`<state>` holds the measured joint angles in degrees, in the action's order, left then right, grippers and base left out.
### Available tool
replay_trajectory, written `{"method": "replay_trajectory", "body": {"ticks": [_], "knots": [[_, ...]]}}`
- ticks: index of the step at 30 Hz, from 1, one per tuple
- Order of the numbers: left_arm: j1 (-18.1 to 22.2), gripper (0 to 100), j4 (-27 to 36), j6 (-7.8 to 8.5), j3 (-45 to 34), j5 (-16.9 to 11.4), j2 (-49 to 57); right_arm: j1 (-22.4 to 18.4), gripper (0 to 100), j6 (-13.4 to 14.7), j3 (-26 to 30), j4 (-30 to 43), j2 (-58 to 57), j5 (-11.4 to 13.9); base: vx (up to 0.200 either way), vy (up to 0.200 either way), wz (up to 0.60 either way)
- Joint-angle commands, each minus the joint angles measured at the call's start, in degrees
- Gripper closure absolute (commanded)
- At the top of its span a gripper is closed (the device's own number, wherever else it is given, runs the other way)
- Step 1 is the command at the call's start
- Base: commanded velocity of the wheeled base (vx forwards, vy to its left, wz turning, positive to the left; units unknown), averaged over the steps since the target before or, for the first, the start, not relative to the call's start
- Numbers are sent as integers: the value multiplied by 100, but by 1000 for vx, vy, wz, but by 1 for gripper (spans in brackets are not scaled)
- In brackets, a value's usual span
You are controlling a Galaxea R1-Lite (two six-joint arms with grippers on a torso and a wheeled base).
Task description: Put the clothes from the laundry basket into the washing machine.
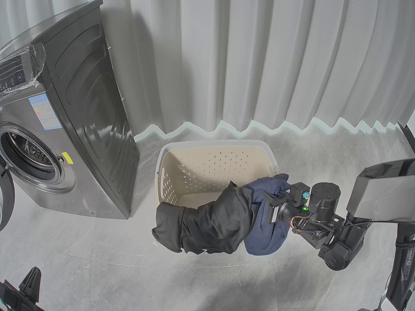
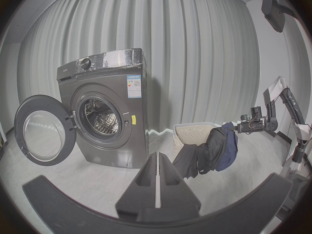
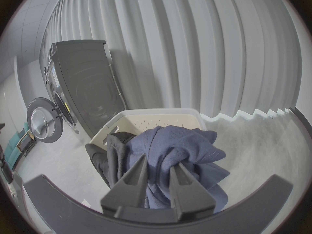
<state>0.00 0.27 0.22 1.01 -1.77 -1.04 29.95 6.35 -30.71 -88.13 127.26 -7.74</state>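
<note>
Floor (image 1: 108, 247): clothes (image 1: 216, 221) lengthwise along basket rim (image 1: 216, 143)

On my feed a pale grey curtain (image 1: 259, 52) hangs in deep, even folds across the whole back of the room, and its wavy foot is edged with a soft bright glow (image 1: 242, 128) where it meets the floor. The floor (image 1: 108, 247) is smooth and light grey, with faint veining and a dull sheen. I also see a white panelled ceiling (image 2: 29, 20) overhead and something teal (image 3: 14, 148) low down, too small to make out.
</note>
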Motion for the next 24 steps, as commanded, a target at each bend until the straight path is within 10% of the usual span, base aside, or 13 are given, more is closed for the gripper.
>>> {"method": "replay_trajectory", "body": {"ticks": [1,24], "knots": [[0,100,0,-4,-92,1,104,-95,100,-2,-14,-3,-465,-8,0,0,0],[0,100,0,-22,-92,1,104,-148,100,59,337,103,-1810,-8,0,0,0]]}}
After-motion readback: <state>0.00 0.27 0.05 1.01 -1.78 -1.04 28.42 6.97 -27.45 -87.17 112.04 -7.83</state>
